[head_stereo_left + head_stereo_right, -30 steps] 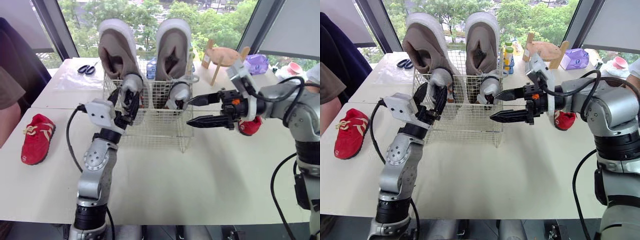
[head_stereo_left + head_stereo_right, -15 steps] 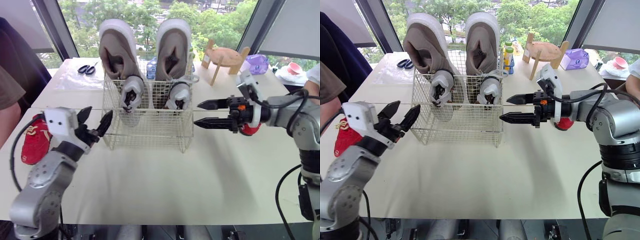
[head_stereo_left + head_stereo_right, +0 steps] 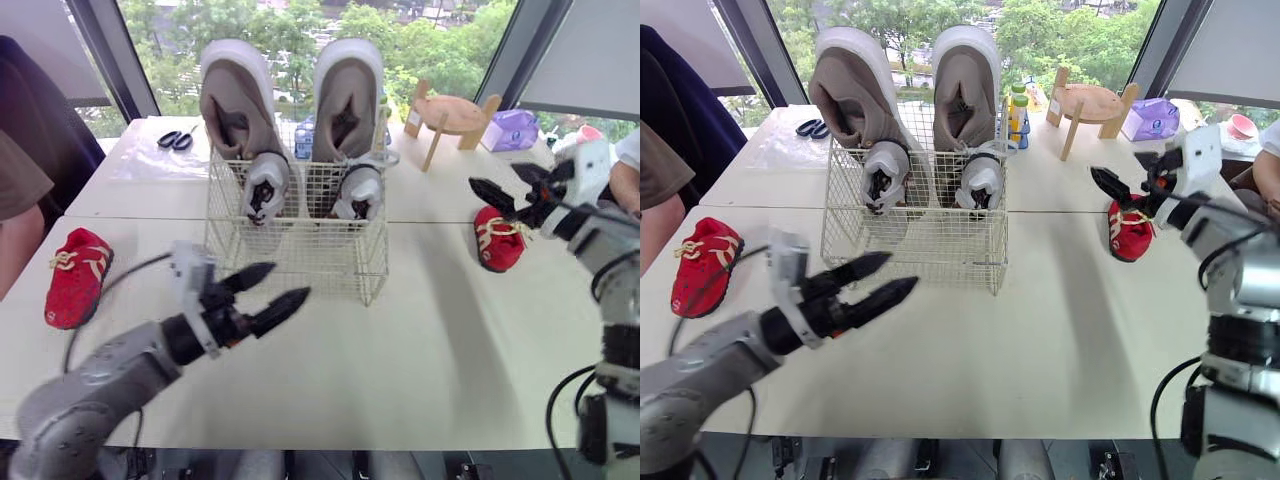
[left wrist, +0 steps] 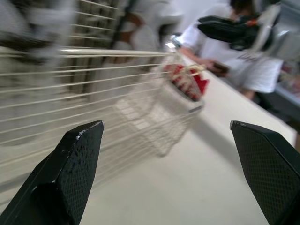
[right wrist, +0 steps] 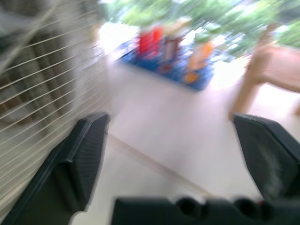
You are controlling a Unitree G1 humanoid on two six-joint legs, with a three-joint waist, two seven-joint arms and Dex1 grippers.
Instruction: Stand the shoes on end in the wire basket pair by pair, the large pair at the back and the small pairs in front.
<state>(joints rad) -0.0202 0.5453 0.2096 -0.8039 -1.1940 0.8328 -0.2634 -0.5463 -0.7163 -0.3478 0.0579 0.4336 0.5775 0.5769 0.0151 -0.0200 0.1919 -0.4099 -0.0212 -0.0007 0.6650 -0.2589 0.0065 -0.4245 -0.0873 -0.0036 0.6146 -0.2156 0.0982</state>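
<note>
The wire basket holds two large tan shoes upright at the back. Two small grey shoes stand on end in front of them. One small red shoe lies on the table far left of the basket, its mate to the right. My left gripper hovers open just before the basket's front left corner, holding nothing. My right gripper is open and empty, above and slightly behind the right red shoe. The left wrist view shows the basket mesh and that red shoe.
Scissors lie at the back left. A wooden stand and a purple pack sit back right, bottles in a blue tray behind the basket. A person's arm is at the left edge, another person at the right.
Both grippers have left the grey shoes in the basket. The left swung out left, then low before the basket's front. The right drew back right, above the red shoe.
</note>
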